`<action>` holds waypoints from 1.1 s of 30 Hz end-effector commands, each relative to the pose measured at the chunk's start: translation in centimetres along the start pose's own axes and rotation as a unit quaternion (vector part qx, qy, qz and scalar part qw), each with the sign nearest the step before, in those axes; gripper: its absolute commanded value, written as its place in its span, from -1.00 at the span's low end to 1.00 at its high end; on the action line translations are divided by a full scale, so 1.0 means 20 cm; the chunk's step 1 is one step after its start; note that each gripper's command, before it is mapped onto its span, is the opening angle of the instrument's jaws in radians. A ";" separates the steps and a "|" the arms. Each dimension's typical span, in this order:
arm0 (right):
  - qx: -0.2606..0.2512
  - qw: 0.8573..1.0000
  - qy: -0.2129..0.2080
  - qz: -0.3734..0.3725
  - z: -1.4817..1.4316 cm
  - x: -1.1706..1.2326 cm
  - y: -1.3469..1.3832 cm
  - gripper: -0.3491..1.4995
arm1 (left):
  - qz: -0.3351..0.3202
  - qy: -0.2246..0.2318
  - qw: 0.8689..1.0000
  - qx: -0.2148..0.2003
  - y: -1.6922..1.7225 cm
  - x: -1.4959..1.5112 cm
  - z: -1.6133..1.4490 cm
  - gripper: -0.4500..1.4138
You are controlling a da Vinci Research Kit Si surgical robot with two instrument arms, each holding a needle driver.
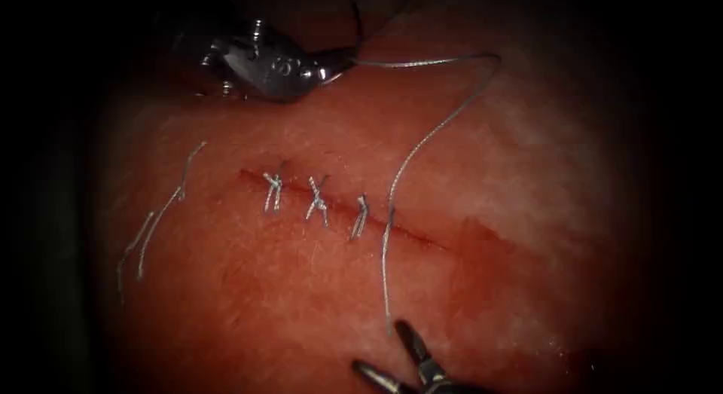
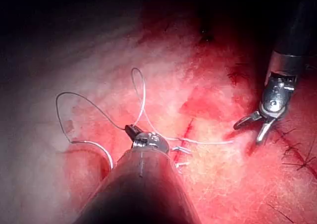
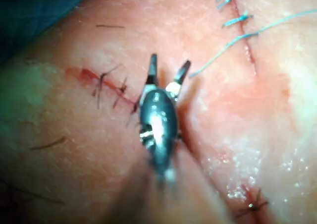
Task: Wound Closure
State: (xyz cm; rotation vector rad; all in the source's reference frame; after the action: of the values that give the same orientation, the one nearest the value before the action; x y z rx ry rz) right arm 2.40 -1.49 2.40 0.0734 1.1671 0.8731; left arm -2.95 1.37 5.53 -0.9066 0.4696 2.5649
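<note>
A piece of pork-belly tissue (image 1: 527, 175) fills the endoscope view, with a slanting cut (image 1: 339, 206) across its centre. Three tied stitches (image 1: 316, 198) cross the cut; a fourth pass of thread (image 1: 422, 142) goes through it just toward four o'clock from them.

At eleven o'clock the left tool (image 1: 335, 62) has its jaws clenched on the thread. From there the strand runs toward two o'clock, loops back and drops to the cut, and its short free tail lies on the tissue pointing to six o'clock. The needle cannot be made out.

At six o'clock the right tool (image 1: 392, 356) hovers with its jaws spread, grasping nothing, its tips close to the tail's end but apart from it.

Loose thread ends (image 1: 154, 221) lie on the tissue at nine o'clock, left of the cut.

Judging from this layout, the fourth stitch is placed but not tied. Knotting it would call for the empty right tool to catch the short tail while the left keeps the long strand.
</note>
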 end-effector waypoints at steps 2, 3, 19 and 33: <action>0.026 1.000 -0.001 0.006 -0.002 0.001 -0.003 0.82 | 0.001 0.006 1.000 -0.002 0.012 -0.001 -0.002 -1.00; 0.037 0.999 0.001 0.007 -0.002 0.003 -0.002 0.78 | 0.004 0.007 1.000 -0.004 0.016 -0.001 -0.003 -1.00; 0.128 0.992 0.000 -0.012 0.028 0.015 0.044 -0.58 | 0.024 0.019 0.999 -0.026 0.061 -0.017 -0.009 -1.00; 0.119 0.992 -0.007 -0.037 0.028 0.038 0.076 -1.00 | 0.058 0.014 0.998 -0.038 0.074 -0.027 -0.012 -1.00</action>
State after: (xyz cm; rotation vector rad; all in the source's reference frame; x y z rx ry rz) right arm 2.02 0.36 2.74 0.2248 1.2481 0.6648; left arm -3.05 -0.04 5.94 -0.9694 0.4573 2.7004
